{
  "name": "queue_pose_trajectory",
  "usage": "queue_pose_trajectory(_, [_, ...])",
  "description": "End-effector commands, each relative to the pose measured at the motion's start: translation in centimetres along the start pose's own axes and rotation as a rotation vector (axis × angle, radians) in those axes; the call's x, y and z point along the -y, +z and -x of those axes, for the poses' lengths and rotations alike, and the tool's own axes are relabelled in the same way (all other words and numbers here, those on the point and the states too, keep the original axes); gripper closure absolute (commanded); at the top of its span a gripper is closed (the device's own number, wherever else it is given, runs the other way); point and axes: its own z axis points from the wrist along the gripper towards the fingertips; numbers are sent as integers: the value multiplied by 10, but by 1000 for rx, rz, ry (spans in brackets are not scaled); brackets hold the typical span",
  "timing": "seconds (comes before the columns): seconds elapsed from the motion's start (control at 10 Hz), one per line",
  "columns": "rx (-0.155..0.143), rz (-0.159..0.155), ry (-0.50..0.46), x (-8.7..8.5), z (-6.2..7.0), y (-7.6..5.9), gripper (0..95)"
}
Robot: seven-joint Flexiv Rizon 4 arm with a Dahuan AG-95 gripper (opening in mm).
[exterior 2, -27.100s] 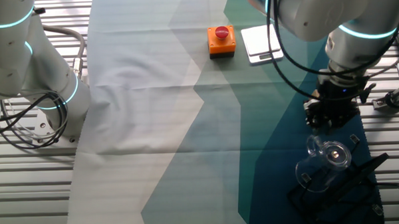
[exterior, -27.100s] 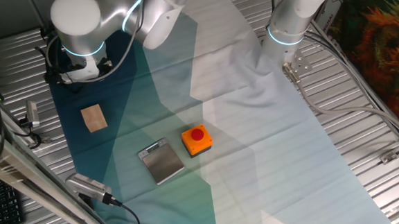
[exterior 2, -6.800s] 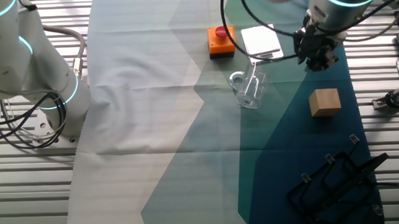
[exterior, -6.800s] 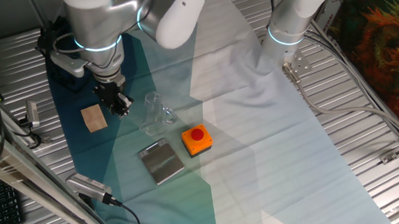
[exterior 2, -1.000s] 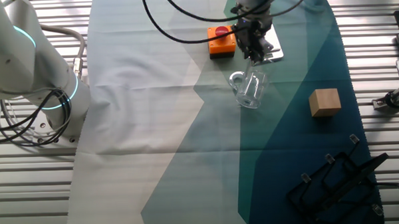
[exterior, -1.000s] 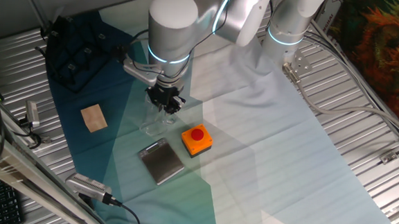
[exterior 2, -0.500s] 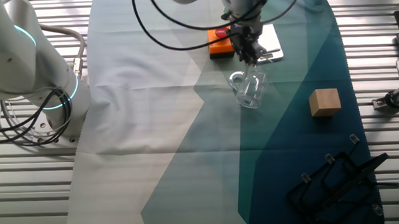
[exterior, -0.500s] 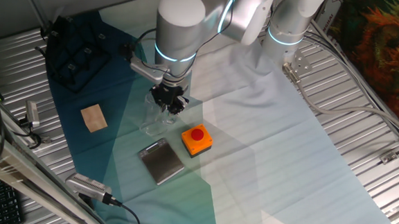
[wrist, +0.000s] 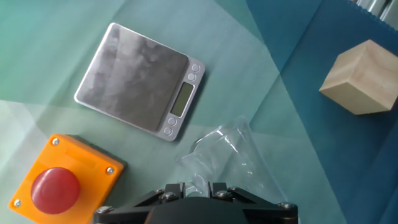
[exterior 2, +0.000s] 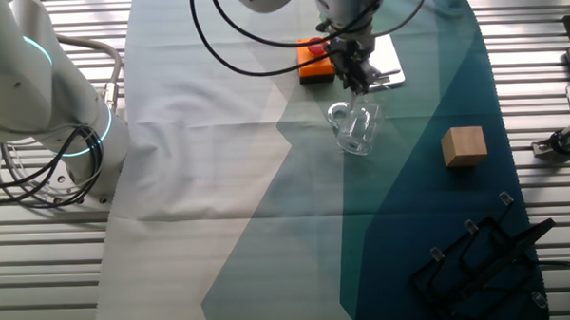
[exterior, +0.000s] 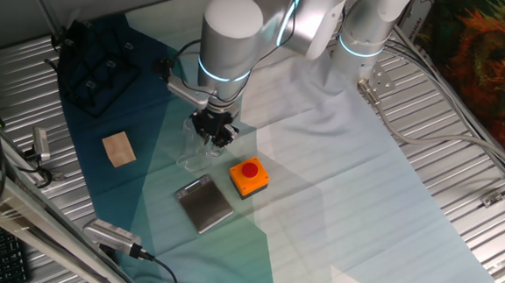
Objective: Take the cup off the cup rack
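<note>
The clear glass cup stands on the teal cloth, far from the black cup rack at the back left. In the other fixed view the cup is mid-table and the rack is at the lower right, with nothing on its pegs. My gripper hangs just above the cup on the side of the orange box, also in the other fixed view. In the hand view the cup lies just ahead of the gripper. The jaws look close together and hold nothing.
An orange box with a red button and a grey metal scale sit close to the cup. A wooden block lies between cup and rack. A second white arm's base stands at the back.
My gripper has shifted a long way, to over the cup, toward the orange box. The cup has moved away from the rack; the block and rack have not moved.
</note>
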Motion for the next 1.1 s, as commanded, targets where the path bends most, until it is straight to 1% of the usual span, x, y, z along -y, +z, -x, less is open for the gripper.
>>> queue_pose_trajectory(0.1, [6,1,-13,3,4,3,760])
queue_pose_trajectory(0.3, [7,1,-17,5,8,4,760])
queue_pose_trajectory(0.6, [9,3,-23,7,11,6,760])
queue_pose_trajectory(0.9, [14,10,-44,16,14,7,760])
queue_pose_trajectory(1.0, [18,11,-49,20,16,6,760])
queue_pose_trajectory(1.1, [26,16,-45,20,16,7,760])
